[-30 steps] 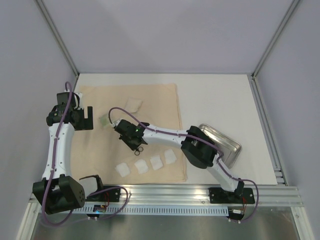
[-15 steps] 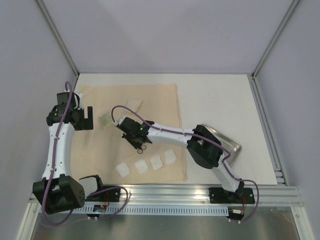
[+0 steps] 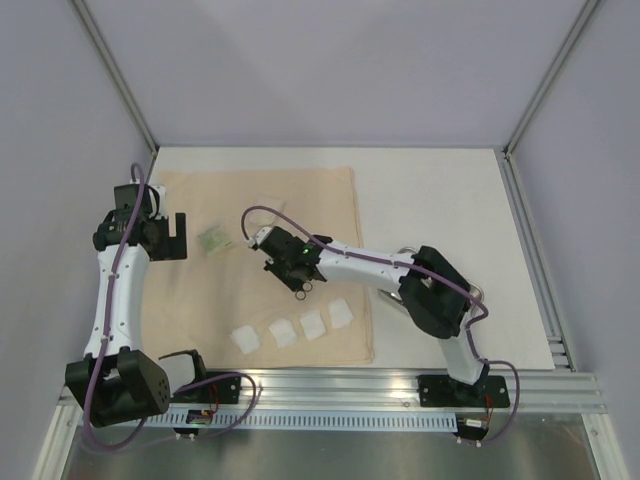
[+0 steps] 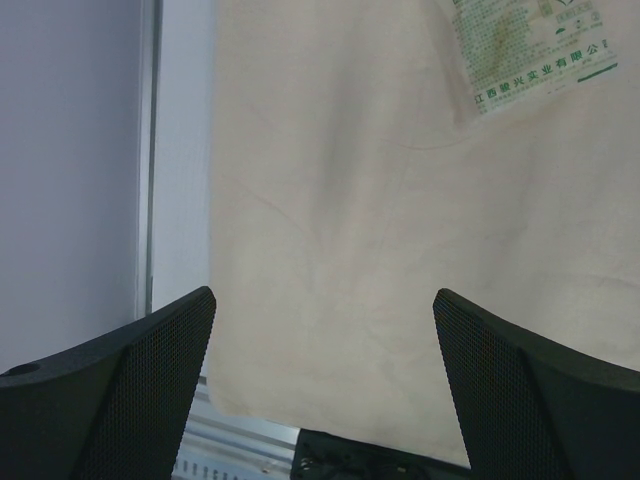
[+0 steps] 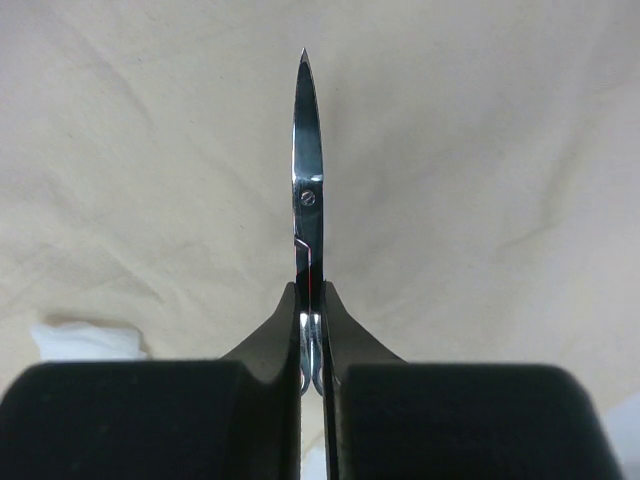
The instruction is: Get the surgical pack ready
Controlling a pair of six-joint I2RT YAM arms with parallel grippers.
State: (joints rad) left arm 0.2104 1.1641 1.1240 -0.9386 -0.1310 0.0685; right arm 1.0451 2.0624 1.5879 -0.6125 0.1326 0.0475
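The right end effector (image 5: 310,300) is pinched almost shut on the scissors (image 5: 306,190), gripping the thin shanks just behind the pivot screw. The scissors hang over the middle of the beige cloth (image 3: 330,195), just beyond the row of gauze squares (image 3: 285,333). That hold is narrow, so a jolt could let them swivel or slide out. Lowered tip-first, the point could snag the cloth and drag it — shifting the gauze. The blades are closed and seen flat-on. The long axis runs across the fingers, roughly level, tip pointing out to one side, finger rings trailing — from above only the rings show, on the near side. The left end effector (image 4: 323,292) hangs wide open and empty over the cloth's left edge.
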